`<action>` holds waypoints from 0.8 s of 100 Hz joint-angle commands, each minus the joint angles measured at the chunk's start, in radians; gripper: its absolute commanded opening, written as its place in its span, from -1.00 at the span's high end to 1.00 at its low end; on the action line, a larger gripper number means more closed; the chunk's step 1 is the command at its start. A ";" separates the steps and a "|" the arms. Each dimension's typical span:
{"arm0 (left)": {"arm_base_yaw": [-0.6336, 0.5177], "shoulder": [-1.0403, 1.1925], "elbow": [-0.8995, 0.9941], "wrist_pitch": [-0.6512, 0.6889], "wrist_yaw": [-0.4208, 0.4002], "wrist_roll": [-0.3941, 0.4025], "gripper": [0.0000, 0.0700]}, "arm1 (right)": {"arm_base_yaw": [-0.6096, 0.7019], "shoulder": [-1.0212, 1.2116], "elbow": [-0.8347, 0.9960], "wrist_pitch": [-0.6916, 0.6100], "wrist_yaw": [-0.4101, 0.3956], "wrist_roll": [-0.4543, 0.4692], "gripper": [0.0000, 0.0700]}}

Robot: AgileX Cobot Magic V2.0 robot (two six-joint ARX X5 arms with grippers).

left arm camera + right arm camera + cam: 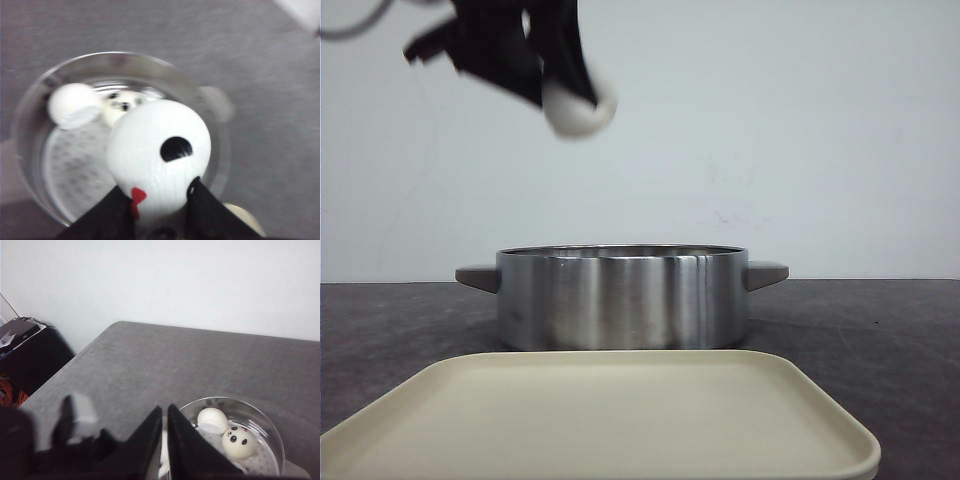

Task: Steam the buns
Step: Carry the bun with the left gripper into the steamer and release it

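My left gripper [576, 98] is shut on a white panda bun [584, 112] and holds it high above the steel pot [620, 295]. In the left wrist view the held bun [157, 155] sits between the black fingers [205, 210], above the pot's rim [30, 100]. Two more buns lie inside the pot: one tipped with its flat base showing [74, 104], one face up [122, 106]. Both show in the right wrist view, the tipped one [212, 419] and the face-up one [239, 441]. My right gripper [165, 412] is shut and empty, high beside the pot. A fourth bun is out of view.
A cream tray [620, 420] lies in front of the pot on the dark table [880, 330]. The pot has grey side handles [767, 273]. A white wall stands behind. A dark cabinet [25, 355] stands beyond the table's edge.
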 commanded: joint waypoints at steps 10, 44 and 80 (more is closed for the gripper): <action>0.065 0.149 0.048 0.072 0.018 0.067 0.98 | 0.010 0.011 0.011 0.010 0.001 -0.021 0.97; 0.109 0.306 0.052 0.101 0.087 0.060 -0.49 | 0.010 0.011 0.011 0.004 0.002 -0.049 0.97; 0.109 0.246 0.147 -0.086 0.095 0.055 -0.63 | 0.010 0.014 -0.005 -0.049 0.026 -0.088 0.97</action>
